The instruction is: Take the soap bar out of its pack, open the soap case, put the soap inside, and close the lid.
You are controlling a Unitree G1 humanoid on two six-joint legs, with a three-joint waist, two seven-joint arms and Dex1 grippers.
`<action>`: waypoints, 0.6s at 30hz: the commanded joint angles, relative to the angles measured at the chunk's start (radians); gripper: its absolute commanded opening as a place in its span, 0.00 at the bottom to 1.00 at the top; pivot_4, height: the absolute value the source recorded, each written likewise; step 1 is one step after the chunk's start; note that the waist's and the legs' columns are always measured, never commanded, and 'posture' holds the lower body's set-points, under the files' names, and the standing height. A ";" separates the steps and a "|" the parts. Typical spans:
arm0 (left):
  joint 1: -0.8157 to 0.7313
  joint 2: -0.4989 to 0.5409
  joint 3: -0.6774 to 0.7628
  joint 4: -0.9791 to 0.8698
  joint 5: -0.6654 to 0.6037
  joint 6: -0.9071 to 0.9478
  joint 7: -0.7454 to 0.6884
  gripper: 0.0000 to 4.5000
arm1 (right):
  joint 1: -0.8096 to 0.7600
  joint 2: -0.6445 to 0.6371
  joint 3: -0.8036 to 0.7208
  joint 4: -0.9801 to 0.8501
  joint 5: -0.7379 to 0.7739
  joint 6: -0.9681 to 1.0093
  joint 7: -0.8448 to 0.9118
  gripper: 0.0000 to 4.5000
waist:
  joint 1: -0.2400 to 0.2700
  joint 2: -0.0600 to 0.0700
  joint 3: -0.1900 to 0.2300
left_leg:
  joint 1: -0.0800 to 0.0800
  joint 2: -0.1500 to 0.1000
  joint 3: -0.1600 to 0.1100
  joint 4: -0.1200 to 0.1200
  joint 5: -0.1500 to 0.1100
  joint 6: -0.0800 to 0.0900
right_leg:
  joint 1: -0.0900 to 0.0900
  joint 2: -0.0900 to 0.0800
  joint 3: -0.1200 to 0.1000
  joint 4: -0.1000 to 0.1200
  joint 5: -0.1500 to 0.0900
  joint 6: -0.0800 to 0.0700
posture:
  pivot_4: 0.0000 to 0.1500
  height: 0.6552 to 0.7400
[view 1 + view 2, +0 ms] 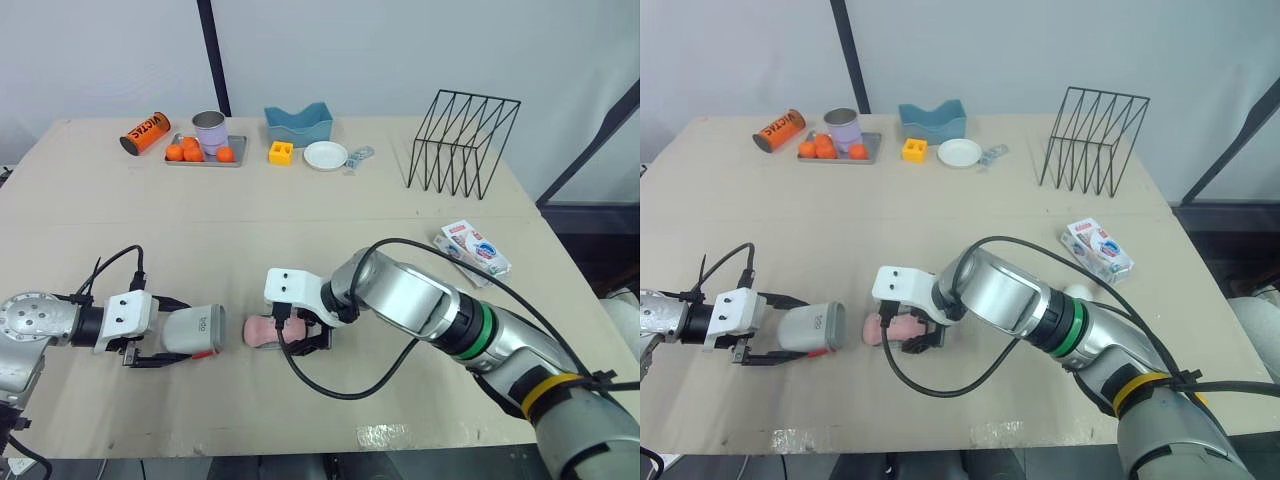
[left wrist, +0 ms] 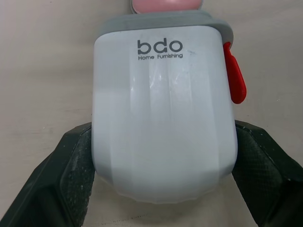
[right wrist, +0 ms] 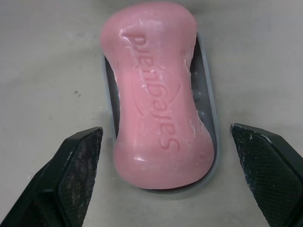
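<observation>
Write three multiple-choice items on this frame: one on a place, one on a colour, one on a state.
1. Where does the soap bar lie?
A. on the grey case base
B. under the white lid
C. in the left end effector

2. What colour is the clip on the white lid?
A. blue
B. red
C. yellow

3. How is the right end effector?
A. shut on the soap bar
B. shut on the white lid
C. open, one finger on either side of the soap bar

Answers:
1 A, the bar rests in the base on the table.
2 B, the left wrist view shows the clip is red.
3 C, gaps show between each finger and the bar.
</observation>
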 commanded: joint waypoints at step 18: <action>-0.003 0.015 0.029 -0.017 -0.007 -0.011 0.005 0.78 | 0.012 -0.008 0.020 -0.013 -0.020 -0.018 0.008 0.70 | 0.000 0.000 0.000 | 0.000 0.000 0.000 0.000 0.000 0.000 | 0.000 0.000 0.000 0.000 0.000 0.000 | 1.00 1.00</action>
